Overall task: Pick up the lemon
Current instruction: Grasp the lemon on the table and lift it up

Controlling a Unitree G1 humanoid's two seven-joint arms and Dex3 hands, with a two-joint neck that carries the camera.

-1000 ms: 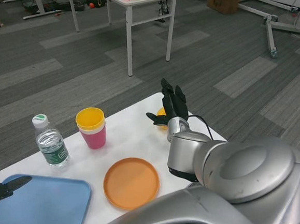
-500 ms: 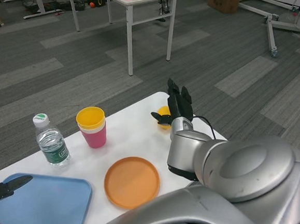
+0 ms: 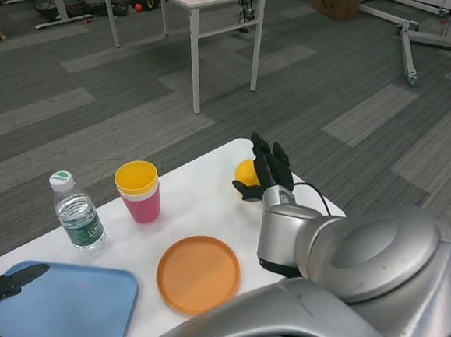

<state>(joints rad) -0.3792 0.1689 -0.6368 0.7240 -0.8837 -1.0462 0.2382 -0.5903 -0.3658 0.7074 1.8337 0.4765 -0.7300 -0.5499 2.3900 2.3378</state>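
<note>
Head view: right hand (image 3: 268, 169) partly hides lemon (image 3: 245, 171).

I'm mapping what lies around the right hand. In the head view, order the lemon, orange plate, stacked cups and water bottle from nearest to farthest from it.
From the right hand:
1. Lemon, touching the hand's left side at the table's far edge.
2. Orange plate, nearer the robot, left.
3. Stacked cups, farther left.
4. Water bottle, leftmost.

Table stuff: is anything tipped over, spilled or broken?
Nothing stands out. The bottle and stacked cups stand upright, the orange plate lies flat, and the lemon sits near the far edge beside the right hand.
</note>
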